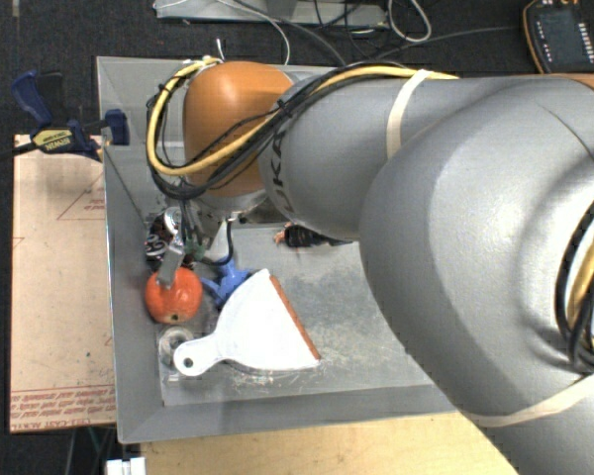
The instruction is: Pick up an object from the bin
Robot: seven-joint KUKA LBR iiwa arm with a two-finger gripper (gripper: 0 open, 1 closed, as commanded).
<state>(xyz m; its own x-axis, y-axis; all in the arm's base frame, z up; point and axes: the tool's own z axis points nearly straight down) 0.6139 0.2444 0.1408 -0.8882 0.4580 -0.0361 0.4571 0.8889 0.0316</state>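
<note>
At the bin's left end, close to the left wall: end effector (190, 253) low under the orange wrist cover, right over an orange ball (173, 297). Its lower end is touching the ball's top or just shy of it; can't tell which. Open or closed: can't tell, cover and cables hide too much. Nothing seen held.

The ball lies toward the near left corner. Just beside it on the right is 1 blue plastic piece (225, 283), partly under a white scoop (260, 330) with an orange edge. 1 small clear ring-like item (168, 342) sits just in front of the ball, and dark bits (158, 237) lie behind it.

Step, as judged: descent about complete, grasp not yet made. The next move calls for closing on the ball alone. It is round, so it may roll toward the wall or the blue piece.

Bin (277, 414) floor is grey, scuffed and mostly bare mid-way. Beyond the far rim: dark floor, loose cables (376, 8).
</note>
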